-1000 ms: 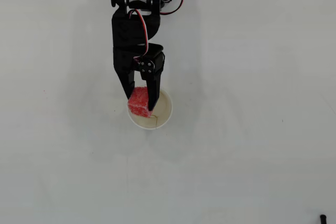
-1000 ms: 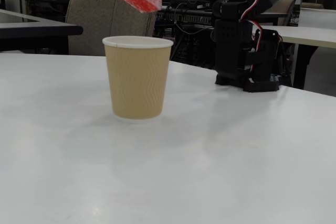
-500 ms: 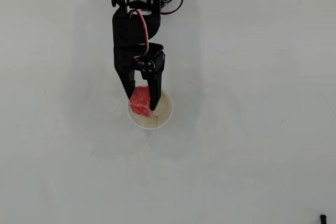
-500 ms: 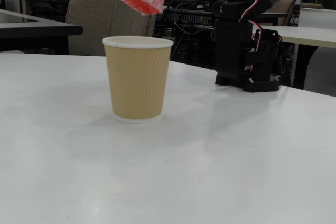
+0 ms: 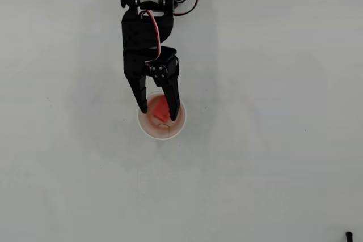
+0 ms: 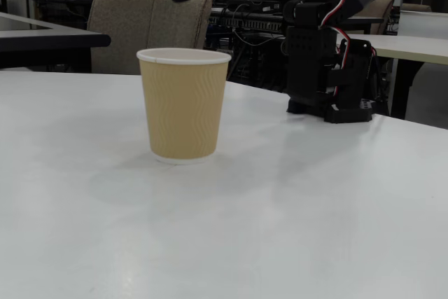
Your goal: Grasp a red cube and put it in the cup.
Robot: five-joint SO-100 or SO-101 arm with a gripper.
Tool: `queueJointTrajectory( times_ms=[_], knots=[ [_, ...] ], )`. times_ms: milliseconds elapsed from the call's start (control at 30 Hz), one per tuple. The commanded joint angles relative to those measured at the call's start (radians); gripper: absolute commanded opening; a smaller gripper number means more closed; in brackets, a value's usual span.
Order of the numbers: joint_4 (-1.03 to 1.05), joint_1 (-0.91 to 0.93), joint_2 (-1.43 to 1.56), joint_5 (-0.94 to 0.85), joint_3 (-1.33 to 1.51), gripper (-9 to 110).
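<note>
One red cube (image 5: 160,109) now lies inside the paper cup (image 5: 177,128), no longer pinched above the rim as half a second ago. Gripper (image 5: 159,111) hangs over the cup mouth, fingers spread, empty. Placement looks done; only retreat remains.

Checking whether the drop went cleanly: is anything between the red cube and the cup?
Nothing visible. In the overhead view the red cube already lies inside the cup, below the open gripper. The fixed view shows only the cup's outer wall.
</note>
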Motion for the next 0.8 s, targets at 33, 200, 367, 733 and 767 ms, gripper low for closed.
queueJointTrajectory(
  times_ms=[33, 200, 367, 733, 767],
  knots=[
    [-0.025, 0.002, 0.025, 0.009, -0.011, 22],
    [-0.032, 0.008, 0.025, 0.011, -0.005, 22],
    [-0.04, 0.021, 0.034, 0.012, 0.002, 22],
    [-0.081, 0.118, 0.06, 0.074, 0.031, 21],
    [-0.087, 0.13, 0.061, 0.081, 0.031, 21]
  ],
)
